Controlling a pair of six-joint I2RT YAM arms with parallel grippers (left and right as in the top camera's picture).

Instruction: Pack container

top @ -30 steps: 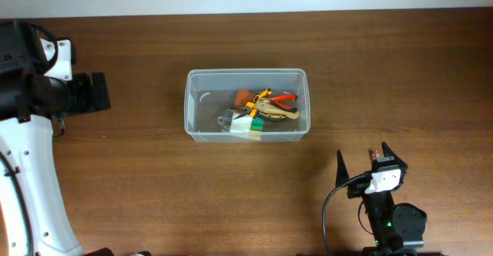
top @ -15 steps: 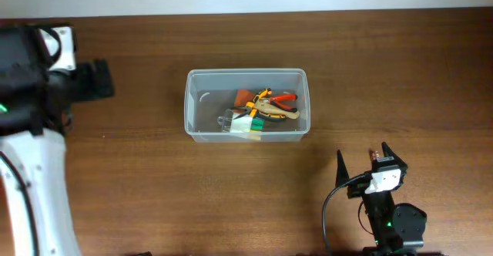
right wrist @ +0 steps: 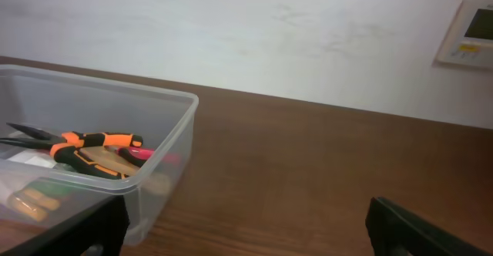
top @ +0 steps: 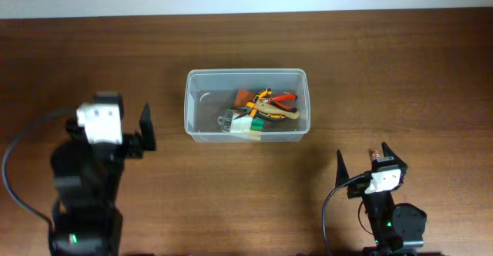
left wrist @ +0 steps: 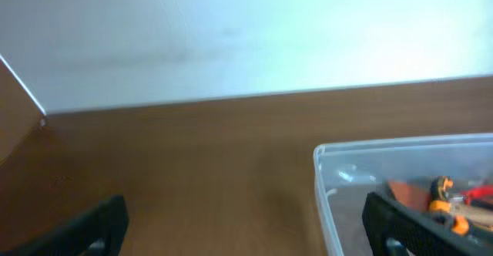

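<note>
The clear plastic container (top: pixel 192 102) stands mid-table and holds orange-and-black pliers (top: pixel 274 100) and other small tools. It also shows in the left wrist view (left wrist: pixel 330 180) and the right wrist view (right wrist: pixel 166 96), with the pliers (right wrist: pixel 94 142) inside. My left gripper (top: pixel 125 126) is open and empty, to the left of the container and apart from it; its view (left wrist: pixel 246 233) shows bare table between the fingers. My right gripper (top: pixel 362 160) is open and empty, in front of the container's right end; in its own view (right wrist: pixel 246 233) only table lies between the fingers.
A small pack with green and white pieces (top: pixel 248 123) lies in the container beside the pliers. A pale wall (right wrist: pixel 246 32) runs behind the table's far edge. Brown wooden tabletop (top: pixel 400 79) surrounds the container.
The left arm has swung from the table's far-left edge down and right, and now sits at the lower left with its gripper near the container's left side. The right arm has not moved.
</note>
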